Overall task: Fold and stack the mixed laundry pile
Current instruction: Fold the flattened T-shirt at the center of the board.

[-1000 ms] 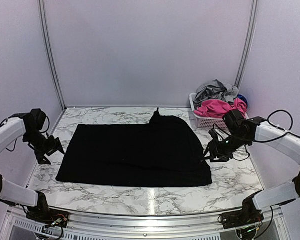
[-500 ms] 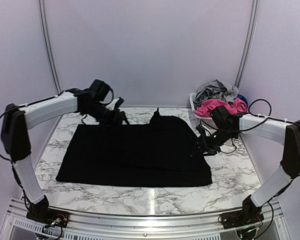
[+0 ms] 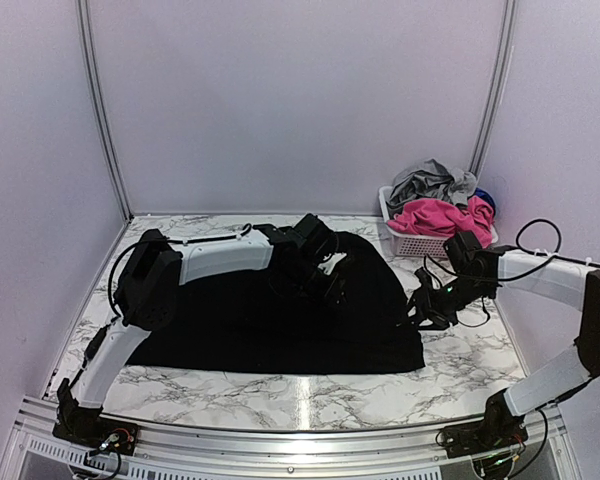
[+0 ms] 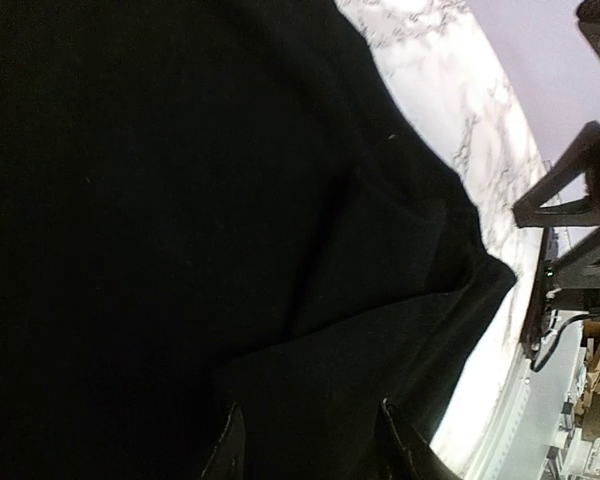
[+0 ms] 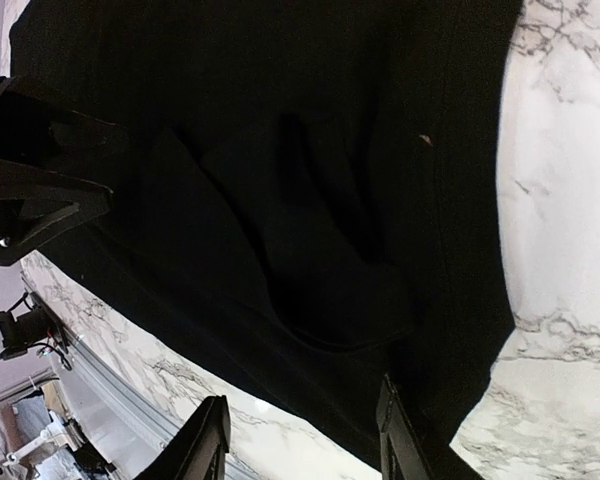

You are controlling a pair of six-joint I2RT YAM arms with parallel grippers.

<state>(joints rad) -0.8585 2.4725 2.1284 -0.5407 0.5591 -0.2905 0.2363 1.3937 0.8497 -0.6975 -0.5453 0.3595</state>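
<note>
A large black cloth [image 3: 230, 315] lies spread flat on the marble table [image 3: 280, 395], with a fold bunched near its right side. My left arm reaches across it, and the left gripper [image 3: 327, 277] hovers low over the cloth's right half. In the left wrist view its fingers [image 4: 230, 445] stand apart over black cloth [image 4: 180, 200]. My right gripper [image 3: 421, 306] hangs at the cloth's right edge; its fingers [image 5: 208, 440] are apart above the cloth's border [image 5: 280, 150] and bare marble. More laundry, a bright pink piece [image 3: 435, 215], grey trousers [image 3: 430, 180] and a dark blue piece [image 3: 485, 200], is heaped at the back right.
The heap sits in a white lattice basket [image 3: 417, 246] in the back right corner. White walls close the table at the back and sides. Bare marble shows along the front and to the right of the cloth. The two grippers are close together.
My left arm swung from the left side, past the cloth's far left corner, to over its right half, its jaws narrowing. The right gripper shifted only slightly at the right edge.
</note>
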